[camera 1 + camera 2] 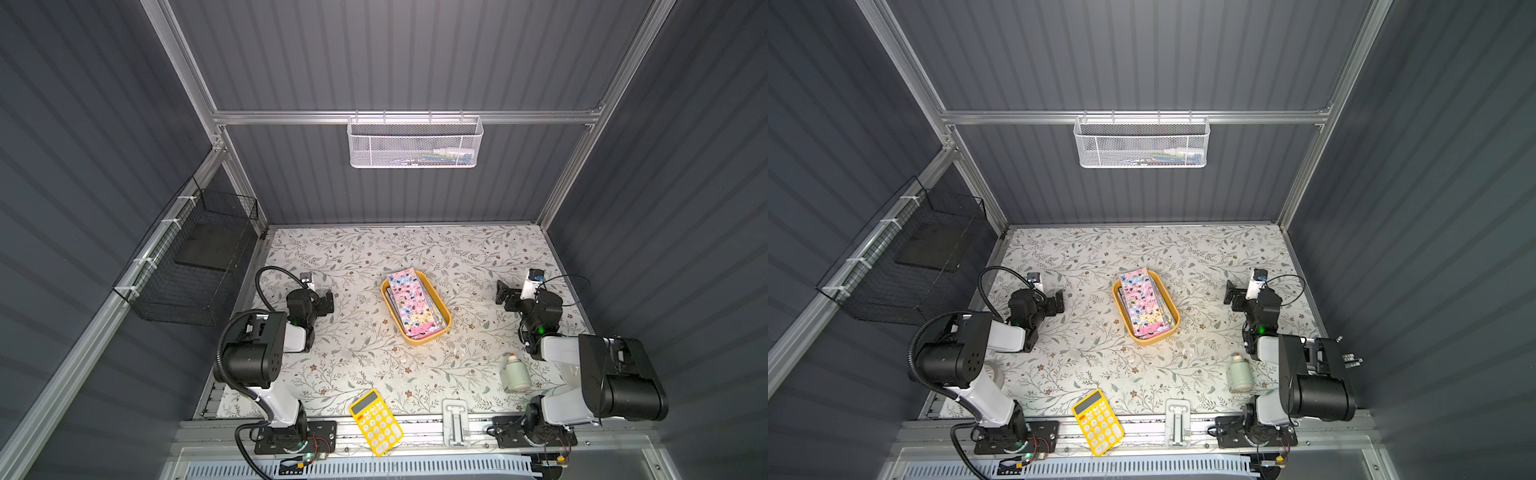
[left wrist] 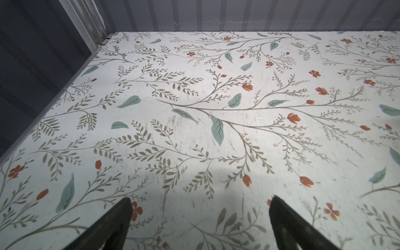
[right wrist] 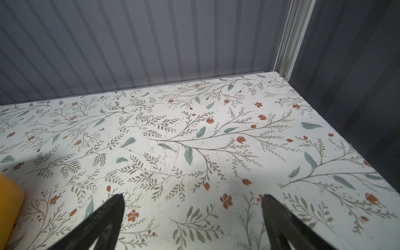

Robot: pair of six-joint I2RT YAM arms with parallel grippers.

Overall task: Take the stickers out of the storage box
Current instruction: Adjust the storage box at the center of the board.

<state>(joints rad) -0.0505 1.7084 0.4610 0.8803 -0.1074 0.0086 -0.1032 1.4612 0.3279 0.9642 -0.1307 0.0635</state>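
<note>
Stickers (image 1: 412, 304): thin, glossy, probably slippery.
Hold: far end, over storage box (image 1: 417, 340) rim.
Left gripper (image 2: 200, 200), right gripper (image 3: 193, 198): wide, empty.

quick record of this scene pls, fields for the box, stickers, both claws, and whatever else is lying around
storage box: mustard-yellow tray, middle of the table
stickers: stacked inside the storage box, pink sheet on top, none taken out
left claw: open, empty, over bare table, apart from the box
right claw: open, empty, over bare table
other items: yellow calculator at the near edge; pale bottle on the right side
baskets: white mesh basket on the back rail; black wire basket on the left wall
task state: not started
</note>
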